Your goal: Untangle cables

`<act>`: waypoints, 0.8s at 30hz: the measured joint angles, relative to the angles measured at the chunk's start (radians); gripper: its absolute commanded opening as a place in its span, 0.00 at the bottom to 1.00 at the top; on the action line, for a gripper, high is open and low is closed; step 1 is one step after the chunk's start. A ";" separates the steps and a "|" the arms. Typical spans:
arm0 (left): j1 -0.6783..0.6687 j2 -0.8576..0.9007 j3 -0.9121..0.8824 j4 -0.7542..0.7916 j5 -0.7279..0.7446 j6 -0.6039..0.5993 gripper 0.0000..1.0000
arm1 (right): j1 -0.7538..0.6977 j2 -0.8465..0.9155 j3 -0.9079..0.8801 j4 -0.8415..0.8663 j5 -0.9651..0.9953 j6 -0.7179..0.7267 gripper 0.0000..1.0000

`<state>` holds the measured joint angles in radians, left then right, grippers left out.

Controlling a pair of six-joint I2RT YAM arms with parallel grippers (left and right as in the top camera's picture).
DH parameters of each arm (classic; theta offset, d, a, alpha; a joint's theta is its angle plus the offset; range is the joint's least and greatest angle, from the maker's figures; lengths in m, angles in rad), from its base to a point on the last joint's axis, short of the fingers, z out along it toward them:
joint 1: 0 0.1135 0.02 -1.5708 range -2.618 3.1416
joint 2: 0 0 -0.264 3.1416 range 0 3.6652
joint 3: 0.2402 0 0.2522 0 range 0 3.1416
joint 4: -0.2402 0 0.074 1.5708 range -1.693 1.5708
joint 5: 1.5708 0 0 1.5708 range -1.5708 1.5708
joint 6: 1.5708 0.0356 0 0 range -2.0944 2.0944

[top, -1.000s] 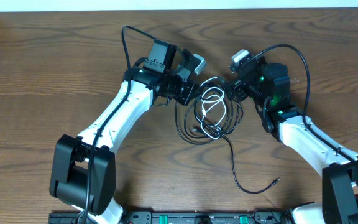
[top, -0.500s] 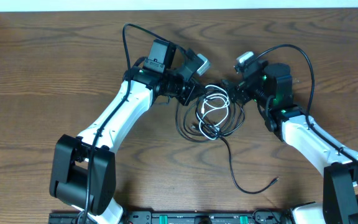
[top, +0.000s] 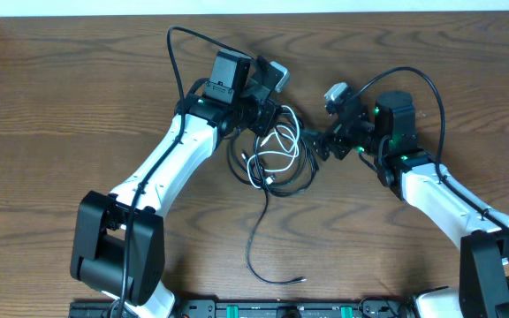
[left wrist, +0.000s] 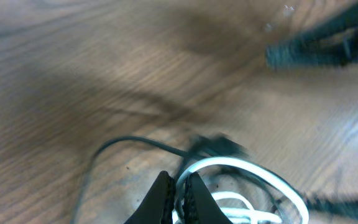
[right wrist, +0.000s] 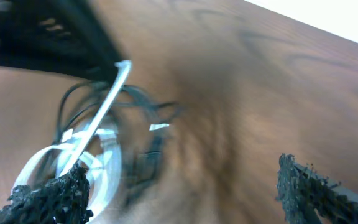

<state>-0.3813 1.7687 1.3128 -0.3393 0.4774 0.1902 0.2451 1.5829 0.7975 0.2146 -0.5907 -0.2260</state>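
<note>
Two arms lean in over the brown wooden bench [top: 78, 106], the left arm [top: 170, 155] from one side and the right arm [top: 431, 190] from the other, their heads near each other. Between them I see the cables [top: 277, 163] hanging in a loose knot above the bench, black loops around a white cable [left wrist: 235, 162], with one black tail trailing toward the robot's base. My left pincer [left wrist: 179, 183] is almost closed, pinching the white cable at its tips. My right pincer [right wrist: 182, 174] is spread wide and holds nothing, just beside the knot.
</note>
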 measured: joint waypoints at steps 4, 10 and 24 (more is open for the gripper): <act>0.000 0.000 0.000 0.039 -0.008 -0.037 0.08 | 0.000 0.000 0.000 -0.038 -0.064 -0.004 0.95; 0.000 0.000 0.000 0.043 0.042 -0.061 0.07 | 0.000 0.000 0.000 -0.047 -0.051 -0.019 0.95; 0.000 0.000 0.000 -0.076 0.072 -0.035 0.08 | -0.011 0.000 0.000 0.060 0.237 0.033 0.99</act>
<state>-0.3813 1.7687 1.3128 -0.4149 0.5495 0.1555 0.2344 1.5829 0.7971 0.2749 -0.3542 -0.1932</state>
